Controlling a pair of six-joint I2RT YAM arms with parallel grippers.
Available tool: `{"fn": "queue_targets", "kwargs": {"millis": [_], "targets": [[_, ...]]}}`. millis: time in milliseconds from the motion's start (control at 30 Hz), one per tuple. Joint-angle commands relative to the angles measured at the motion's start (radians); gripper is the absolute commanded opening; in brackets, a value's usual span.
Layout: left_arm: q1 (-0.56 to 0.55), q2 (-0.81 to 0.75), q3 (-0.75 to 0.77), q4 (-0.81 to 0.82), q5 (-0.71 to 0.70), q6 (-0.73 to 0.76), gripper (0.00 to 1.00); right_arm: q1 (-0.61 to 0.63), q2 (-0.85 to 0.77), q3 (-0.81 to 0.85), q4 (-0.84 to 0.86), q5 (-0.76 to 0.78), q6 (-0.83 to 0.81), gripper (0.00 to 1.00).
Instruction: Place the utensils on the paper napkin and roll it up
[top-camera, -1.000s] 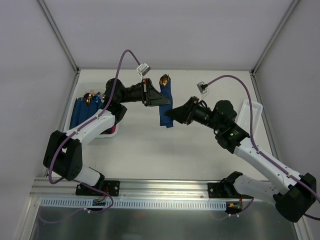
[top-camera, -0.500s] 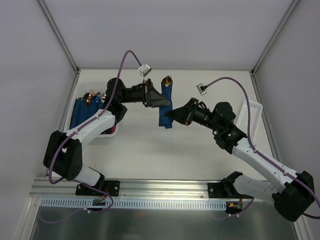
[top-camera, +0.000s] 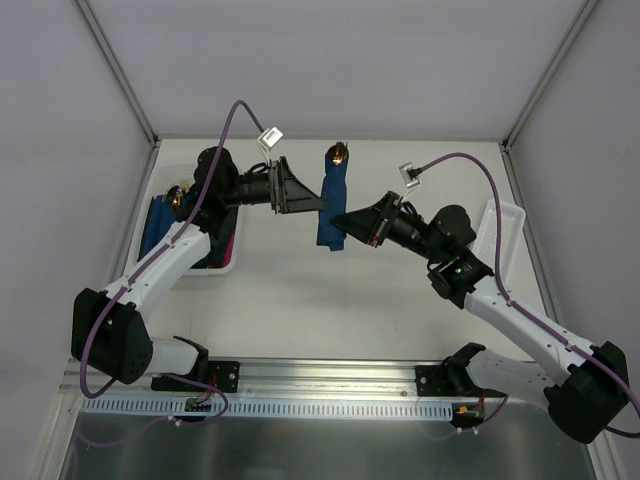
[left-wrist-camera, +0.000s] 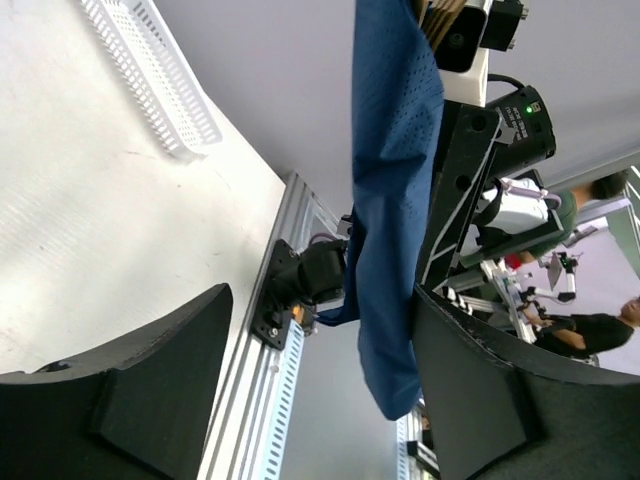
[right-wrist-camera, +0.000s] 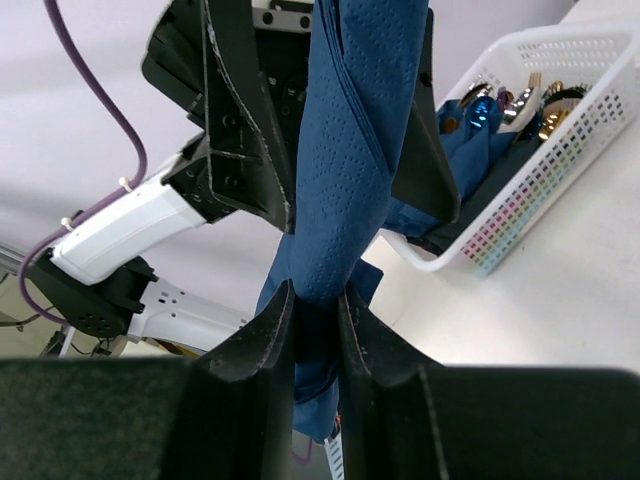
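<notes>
The paper napkin (top-camera: 331, 205) is a dark blue roll held off the table at mid-back. A coppery utensil head (top-camera: 338, 152) pokes out of its far end; the rest of the utensils are hidden inside. My right gripper (top-camera: 341, 219) is shut on the roll's near end, and in the right wrist view its fingers (right-wrist-camera: 272, 330) pinch the twisted napkin (right-wrist-camera: 345, 190). My left gripper (top-camera: 312, 203) stands open just left of the roll. In the left wrist view the napkin (left-wrist-camera: 392, 200) hangs between its spread jaws, close to the right finger (left-wrist-camera: 480, 390).
A white basket (top-camera: 226, 263) at the left holds several blue rolls (top-camera: 158, 228) with metallic cutlery heads, also seen in the right wrist view (right-wrist-camera: 560, 70). A white tray (top-camera: 500, 235) lies along the right edge. The aluminium rail (top-camera: 330, 385) runs along the near edge.
My left gripper has opened, let go of the roll and drawn back to the left. The right gripper has closed tighter on the roll's lower end and keeps it.
</notes>
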Motion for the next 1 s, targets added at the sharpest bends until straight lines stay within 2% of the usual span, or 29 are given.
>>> {"fn": "queue_targets", "kwargs": {"millis": [0, 67, 100, 133, 400, 667, 767, 800, 933, 967], "targets": [[0.006, -0.036, -0.030, 0.040, 0.022, 0.017, 0.72, -0.001, -0.009, 0.012, 0.159, 0.002, 0.044, 0.00], [0.004, -0.027, -0.082, 0.185, 0.080, -0.139, 0.73, -0.001, 0.009, 0.010, 0.195, -0.008, 0.062, 0.00], [0.004, -0.017, -0.094, 0.298, 0.089, -0.183, 0.80, -0.004, 0.017, 0.007, 0.221, -0.012, 0.080, 0.00], [0.004, -0.013, -0.100, 0.335, 0.103, -0.239, 0.81, -0.001, 0.022, 0.006, 0.235, -0.014, 0.090, 0.00], [-0.008, -0.008, -0.160, 0.581, 0.089, -0.416, 0.83, -0.001, 0.062, -0.016, 0.309, -0.017, 0.136, 0.00], [-0.045, -0.014, -0.177, 0.590, 0.086, -0.435, 0.78, -0.001, 0.069, -0.013, 0.323, -0.020, 0.140, 0.00], [-0.048, -0.019, -0.166, 0.584, 0.082, -0.435, 0.70, -0.001, 0.069, -0.014, 0.323, -0.021, 0.139, 0.00], [-0.048, -0.020, -0.162, 0.578, 0.080, -0.433, 0.63, -0.001, 0.068, -0.017, 0.321, -0.021, 0.139, 0.00], [-0.046, -0.031, -0.148, 0.541, 0.077, -0.416, 0.45, -0.001, 0.060, -0.025, 0.314, -0.021, 0.131, 0.00], [-0.045, -0.034, -0.146, 0.540, 0.074, -0.410, 0.44, 0.000, 0.054, -0.029, 0.312, -0.021, 0.128, 0.00]]}}
